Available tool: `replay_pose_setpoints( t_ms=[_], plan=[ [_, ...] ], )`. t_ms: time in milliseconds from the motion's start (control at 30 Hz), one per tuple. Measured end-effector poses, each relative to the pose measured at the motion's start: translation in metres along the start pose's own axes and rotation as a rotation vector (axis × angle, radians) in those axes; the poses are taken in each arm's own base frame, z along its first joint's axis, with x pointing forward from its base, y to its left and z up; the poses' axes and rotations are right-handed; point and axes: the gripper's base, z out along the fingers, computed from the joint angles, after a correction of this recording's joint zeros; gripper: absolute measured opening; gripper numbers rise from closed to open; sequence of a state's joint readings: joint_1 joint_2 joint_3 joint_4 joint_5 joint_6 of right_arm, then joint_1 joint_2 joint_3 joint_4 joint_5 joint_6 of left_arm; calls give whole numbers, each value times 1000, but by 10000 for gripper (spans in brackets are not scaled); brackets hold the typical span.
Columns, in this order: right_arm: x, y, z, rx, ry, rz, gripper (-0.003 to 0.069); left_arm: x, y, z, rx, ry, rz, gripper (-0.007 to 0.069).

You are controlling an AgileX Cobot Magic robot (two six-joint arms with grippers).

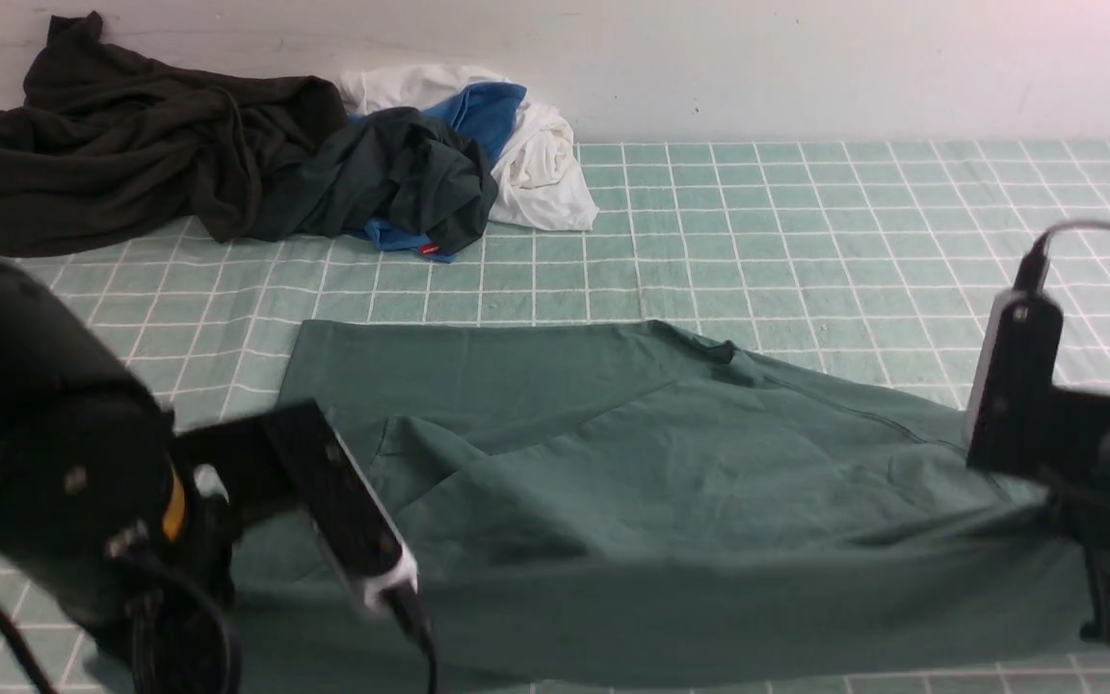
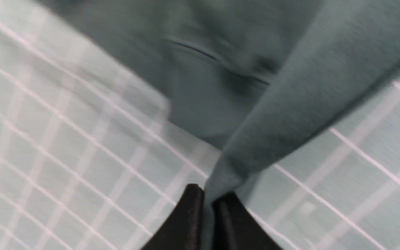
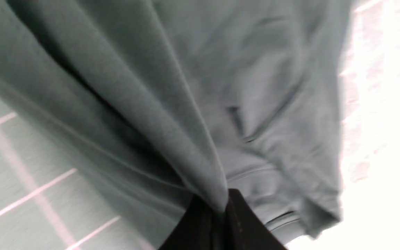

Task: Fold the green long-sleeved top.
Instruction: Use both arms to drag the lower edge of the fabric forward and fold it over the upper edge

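Green long-sleeved top (image 1: 661, 463) strung between left gripper (image 2: 208, 194), right gripper (image 3: 226, 203), both pinching its edge

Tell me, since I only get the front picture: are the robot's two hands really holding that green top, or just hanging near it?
Observer: The left wrist view shows the left hand shut on a pinch of the green top, at a spot hidden in your picture.
Operator: And the other one, at the right edge?
Observer: The right wrist view shows the right hand shut on a fold of the top as well, with the fabric fanning out from the grip in deep pleats.
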State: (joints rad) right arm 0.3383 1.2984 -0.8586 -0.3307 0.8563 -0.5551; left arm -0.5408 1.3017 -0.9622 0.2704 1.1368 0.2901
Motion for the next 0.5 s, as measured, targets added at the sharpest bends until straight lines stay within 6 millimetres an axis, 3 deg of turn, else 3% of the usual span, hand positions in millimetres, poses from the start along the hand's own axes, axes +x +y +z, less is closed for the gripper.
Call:
replay_pose_setpoints(
  t_ms=[67,100,133,200,233,267,367,500],
  plan=[
    [-7,-21,5,1,-27,57,5,-13,26,-5,-31,-38,-36,18],
    [-14,-37,12,-4,-47,96,5,-25,51,-5,-54,-61,-71,18],
    [-15,-39,14,-6,-47,100,5,-25,52,-2,-50,-54,-73,18],
    [-25,-58,32,-17,-60,133,5,-44,85,5,-75,-71,-110,20],
    [-27,-62,35,-17,-62,135,5,-48,91,7,-80,-73,-113,20],
    [-34,-74,50,-18,-64,146,5,-63,112,17,-93,-76,-126,20],
    [-47,-92,80,-19,-59,152,5,-91,146,42,-111,-81,-141,20],
    [-61,-105,115,-23,-55,162,9,-118,172,76,-121,-72,-151,27]
  ],
)
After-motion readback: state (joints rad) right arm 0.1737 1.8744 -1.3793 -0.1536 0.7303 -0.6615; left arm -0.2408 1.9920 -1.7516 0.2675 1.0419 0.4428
